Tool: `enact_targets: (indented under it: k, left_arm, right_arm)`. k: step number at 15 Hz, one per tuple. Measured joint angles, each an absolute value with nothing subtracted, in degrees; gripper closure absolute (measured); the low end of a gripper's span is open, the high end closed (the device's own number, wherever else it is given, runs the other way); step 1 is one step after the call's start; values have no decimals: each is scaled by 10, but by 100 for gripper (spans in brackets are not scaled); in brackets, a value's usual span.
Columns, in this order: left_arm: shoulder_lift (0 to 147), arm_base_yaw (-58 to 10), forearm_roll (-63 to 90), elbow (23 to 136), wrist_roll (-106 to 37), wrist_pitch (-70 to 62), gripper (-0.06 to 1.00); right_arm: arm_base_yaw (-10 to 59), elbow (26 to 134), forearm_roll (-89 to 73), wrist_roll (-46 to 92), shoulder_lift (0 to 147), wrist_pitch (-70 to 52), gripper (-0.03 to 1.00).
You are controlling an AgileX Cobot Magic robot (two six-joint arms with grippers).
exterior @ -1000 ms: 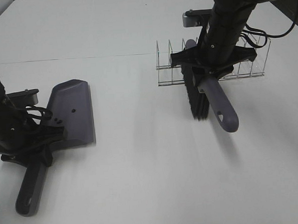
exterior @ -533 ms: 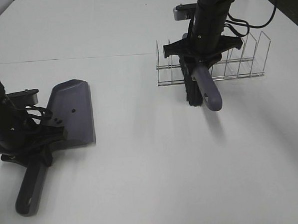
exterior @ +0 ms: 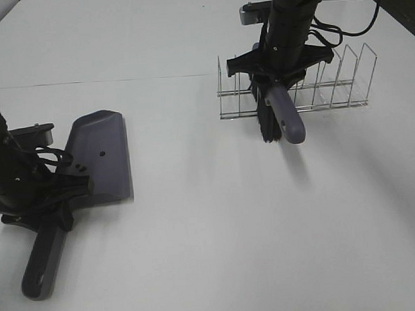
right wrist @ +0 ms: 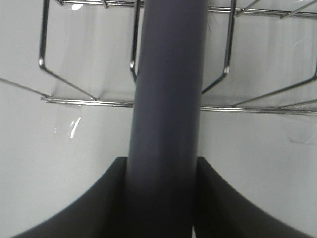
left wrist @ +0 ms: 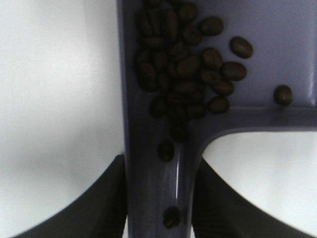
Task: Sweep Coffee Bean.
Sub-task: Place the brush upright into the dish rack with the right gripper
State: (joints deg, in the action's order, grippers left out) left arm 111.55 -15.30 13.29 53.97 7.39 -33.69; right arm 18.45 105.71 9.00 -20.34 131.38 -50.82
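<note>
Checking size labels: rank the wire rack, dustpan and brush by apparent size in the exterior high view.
1. wire rack: widest footprint, though it sits farther from the camera.
2. dustpan: close behind, so its order against the rack is unsure.
3. brush: clearly the smallest.

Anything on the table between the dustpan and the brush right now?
Nothing: the exterior high view shows only bare white table between the dustpan and the brush held at the wire rack.
</note>
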Motion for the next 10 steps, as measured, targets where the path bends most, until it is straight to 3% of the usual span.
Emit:
enact_targets:
  k: [10]
  left_arm:
    - [1116, -153, 172, 540, 74, -321, 61]
  right_arm:
    - [184, 1092, 92, -199, 1327, -535, 68]
